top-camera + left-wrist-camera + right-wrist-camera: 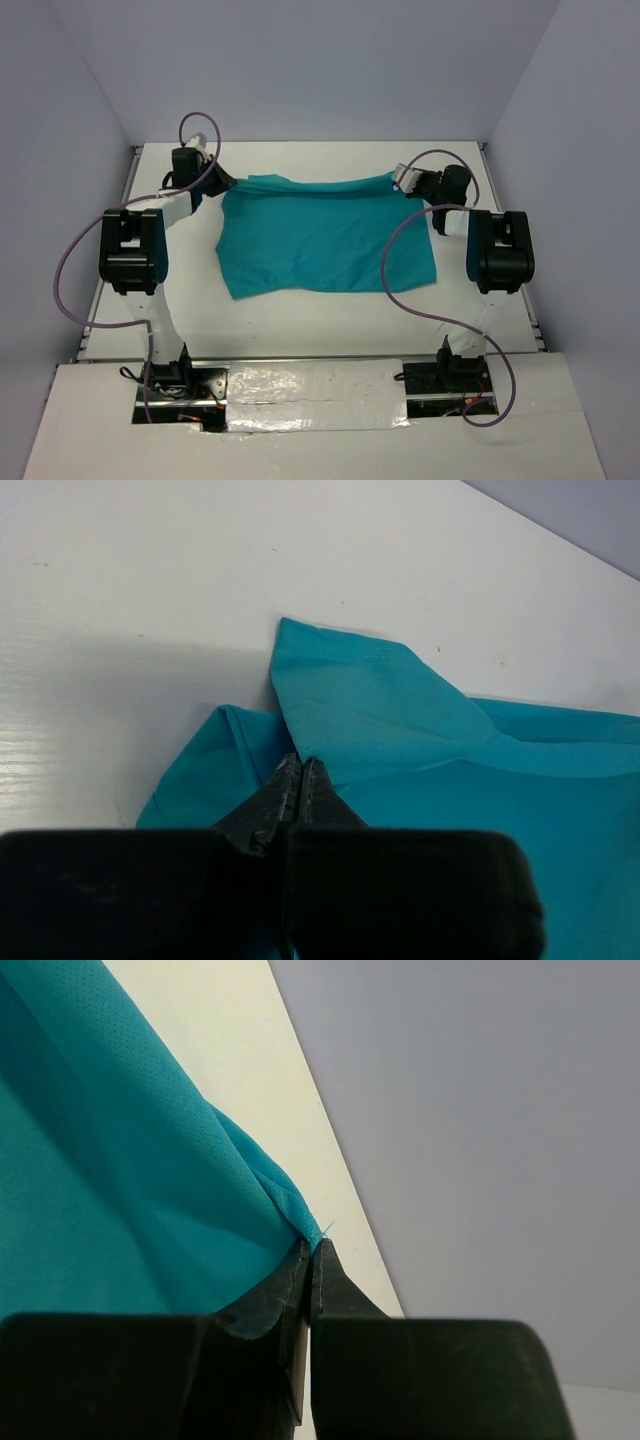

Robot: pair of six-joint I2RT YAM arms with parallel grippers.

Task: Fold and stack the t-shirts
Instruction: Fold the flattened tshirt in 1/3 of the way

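Teal cloth is seen spread across the middle of the white table [300, 322]: the single t-shirt [325, 235] is laid mostly flat, with its near edge resting on the table towards the arm bases and its far edge drawn out between the two arms in a slightly sagging line. The far left corner is gripped by the left end effector [301, 764], whose two dark fingers are pressed together on a bunched edge of the fabric. In the left wrist view a pointed fold of the cloth is seen lying flat on the table just beyond the tips, with a smaller rounded fold beside it on the left. The far right corner is pinched by the right end effector [313, 1246]; its fingers are likewise closed on a gathered corner of the fabric, from which the cloth is stretched away to the left in a smooth sheet. That corner is raised off the table. A fine mesh weave is visible in the right wrist view. Light creases are seen across the body of the garment, and its lower left corner is pulled towards the near edge. A purple cable [398, 290] from the right arm is looped in front of the cloth's right side in the top view.
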